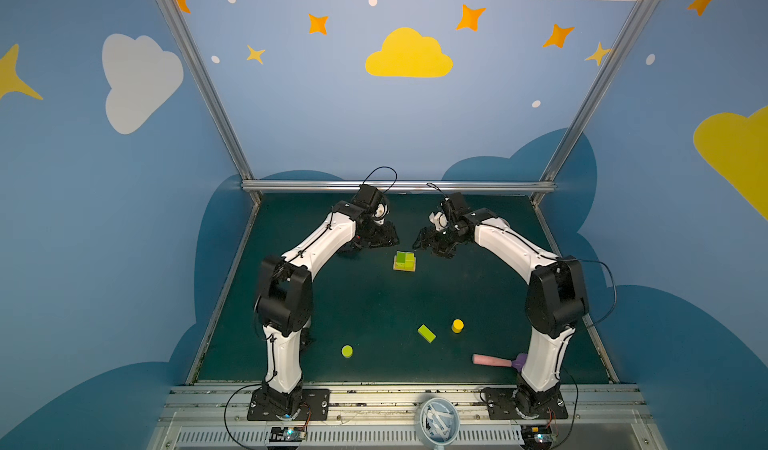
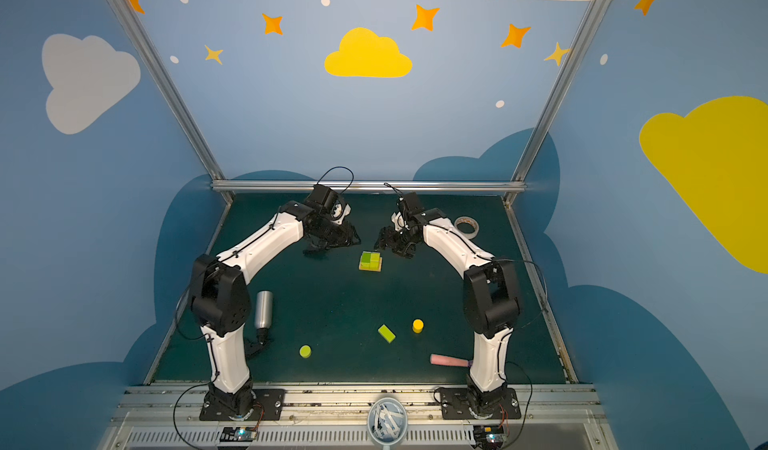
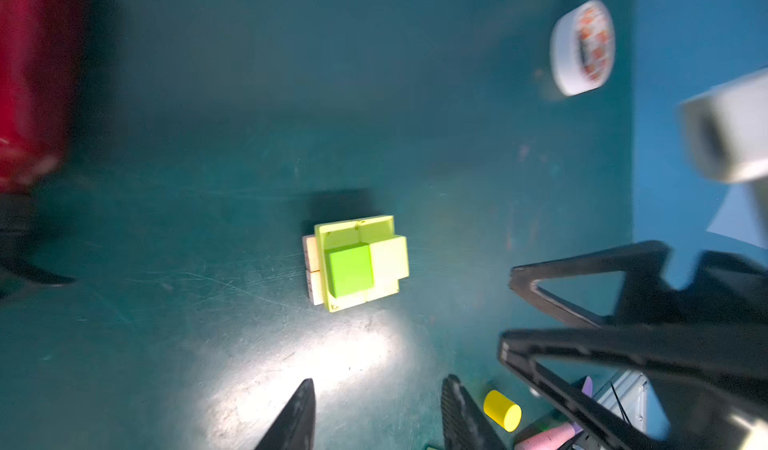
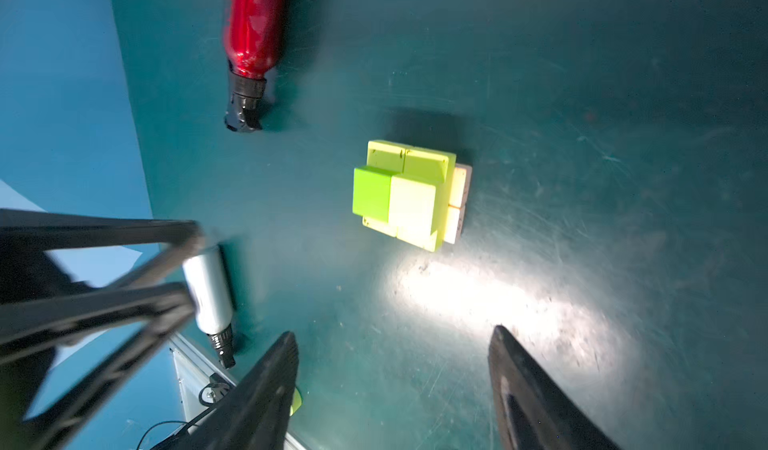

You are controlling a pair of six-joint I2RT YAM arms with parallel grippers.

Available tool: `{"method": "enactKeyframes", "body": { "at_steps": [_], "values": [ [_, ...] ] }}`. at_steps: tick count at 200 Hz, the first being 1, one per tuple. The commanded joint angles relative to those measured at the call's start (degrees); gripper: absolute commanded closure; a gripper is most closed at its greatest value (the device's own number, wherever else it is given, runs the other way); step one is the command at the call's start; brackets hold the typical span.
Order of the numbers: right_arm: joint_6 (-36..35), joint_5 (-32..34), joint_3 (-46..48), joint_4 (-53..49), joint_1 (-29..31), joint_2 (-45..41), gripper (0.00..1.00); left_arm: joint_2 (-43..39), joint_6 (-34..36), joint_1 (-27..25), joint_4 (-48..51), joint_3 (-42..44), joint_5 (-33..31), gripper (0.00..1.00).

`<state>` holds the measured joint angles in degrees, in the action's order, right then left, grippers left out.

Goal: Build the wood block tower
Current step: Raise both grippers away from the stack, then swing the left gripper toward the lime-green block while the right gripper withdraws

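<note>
The tower [image 1: 404, 261] [image 2: 370, 261] stands at mid-table toward the back: two tan bars at the bottom, lime-green bars across them, two lime cubes on top [image 3: 357, 263] [image 4: 409, 194]. My left gripper [image 1: 388, 239] [image 3: 380, 381] hovers just behind and left of it, open and empty. My right gripper [image 1: 420, 242] [image 4: 393, 332] hovers just behind and right of it, open wide and empty. Neither touches the stack. Loose wood blocks lie nearer the front: a lime bar [image 1: 427, 333], a yellow cylinder [image 1: 457, 325] [image 3: 503, 410] and a lime cylinder [image 1: 347, 351].
A pink-handled purple tool [image 1: 494, 360] lies by the right arm's base. A white tape roll [image 2: 466, 225] [image 3: 582, 47] sits at the back right. A silver bottle [image 2: 263, 308] lies by the left arm, and a red bottle [image 4: 255, 24] lies beyond the tower.
</note>
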<state>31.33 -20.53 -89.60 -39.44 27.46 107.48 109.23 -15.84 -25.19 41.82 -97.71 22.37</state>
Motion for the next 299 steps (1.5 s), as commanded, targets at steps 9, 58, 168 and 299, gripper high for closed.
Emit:
{"method": "enactKeyframes", "body": {
  "at_steps": [9,58,168,299],
  "values": [
    [1.4,2.8,4.7,1.6,-0.2,-5.8,0.28,-6.6,5.1,-3.2,1.4,4.5,-3.7,0.50],
    [2.5,6.6,8.3,6.4,-0.7,-14.3,0.27,-16.8,8.8,-10.2,3.5,13.0,-9.0,0.49],
    [3.3,7.7,25.9,21.2,-2.0,-26.4,0.20,-26.7,5.7,-25.9,-1.6,28.7,-20.1,0.40],
    [5.0,3.6,36.2,25.2,-9.5,-39.0,0.16,-6.5,-0.6,-41.5,6.6,20.6,-41.6,0.36]
  ]
}}
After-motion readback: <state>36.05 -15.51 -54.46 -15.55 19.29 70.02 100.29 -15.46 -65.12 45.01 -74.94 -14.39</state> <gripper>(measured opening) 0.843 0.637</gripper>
